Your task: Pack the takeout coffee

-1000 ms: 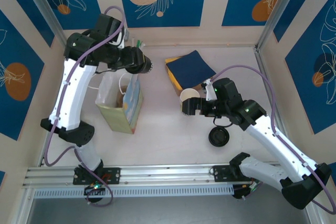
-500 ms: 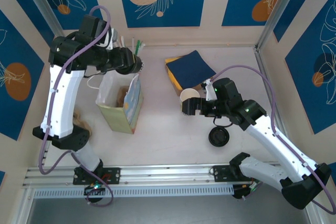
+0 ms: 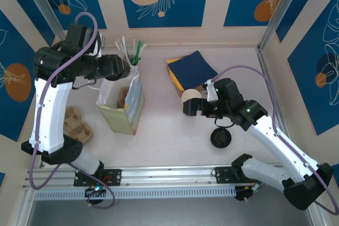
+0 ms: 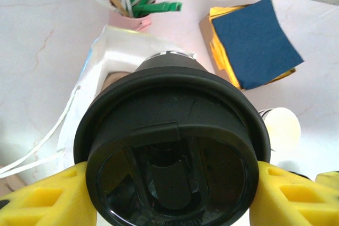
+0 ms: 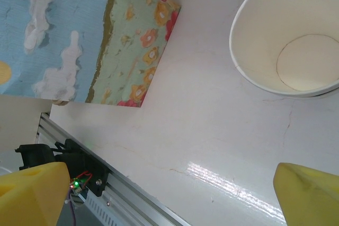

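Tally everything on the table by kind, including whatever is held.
Cups: 2 (takeout coffee, open paper cup)
Loose black lid: 1
Paper bag: 1
Napkin stack: 1
Stirrer holder: 1
Cardboard cup carrier: 1
Total: 7

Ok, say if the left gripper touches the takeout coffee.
Touching: left wrist view shows yellow fingers of the left gripper pressing both sides of the takeout coffee.

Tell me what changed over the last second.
The left pincer, gripping the lidded coffee cup, swung left along the paper bag's far edge. The right pincer stayed open beside the empty paper cup; the bag and loose lid did not move.
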